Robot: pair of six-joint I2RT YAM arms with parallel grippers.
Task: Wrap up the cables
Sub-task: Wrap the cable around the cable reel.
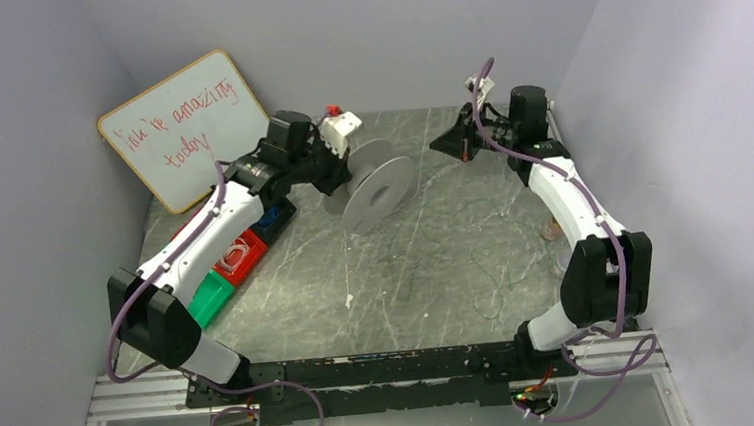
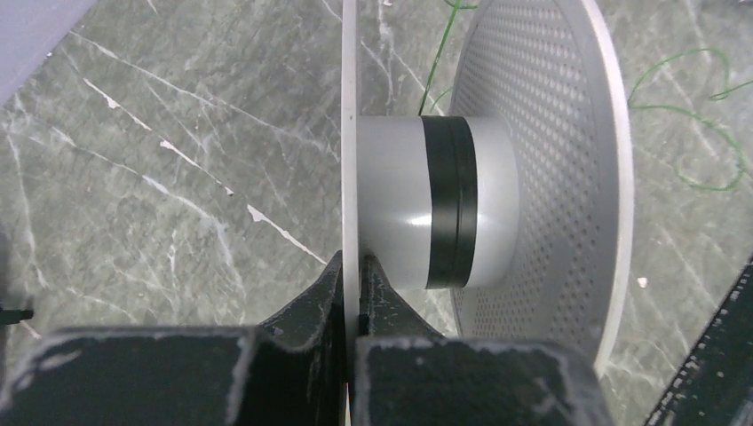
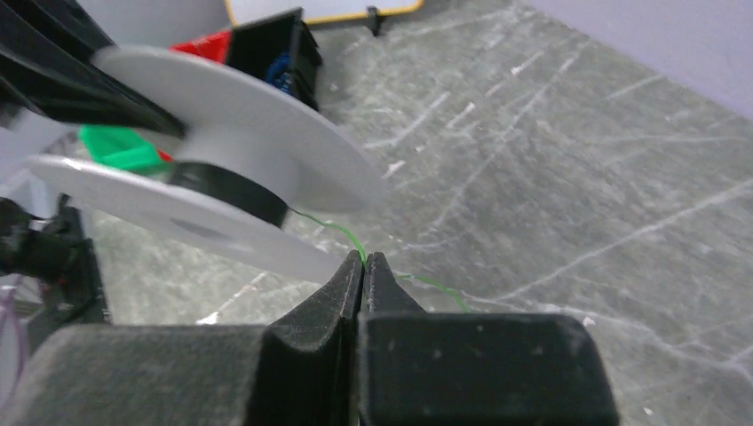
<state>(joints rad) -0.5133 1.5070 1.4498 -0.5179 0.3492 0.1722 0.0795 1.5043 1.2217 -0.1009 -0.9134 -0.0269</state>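
A grey spool (image 1: 376,188) hangs in the air over the back middle of the table. My left gripper (image 1: 336,181) is shut on its thin flange (image 2: 349,133), one finger on each side (image 2: 351,266). The hub (image 2: 395,209) carries a black band. The cables are a fine green wire (image 3: 333,231) that runs from the hub to my right gripper (image 3: 364,259), which is shut on it at the fingertips. In the top view the right gripper (image 1: 445,143) hovers right of the spool. Loose green strands (image 1: 498,275) lie on the table (image 2: 701,151).
A whiteboard (image 1: 182,126) leans on the left wall. Black (image 1: 271,218), red (image 1: 241,255) and green (image 1: 208,297) bins sit under the left arm. A small clear cup (image 1: 564,260) stands by the right arm. Walls close in on both sides.
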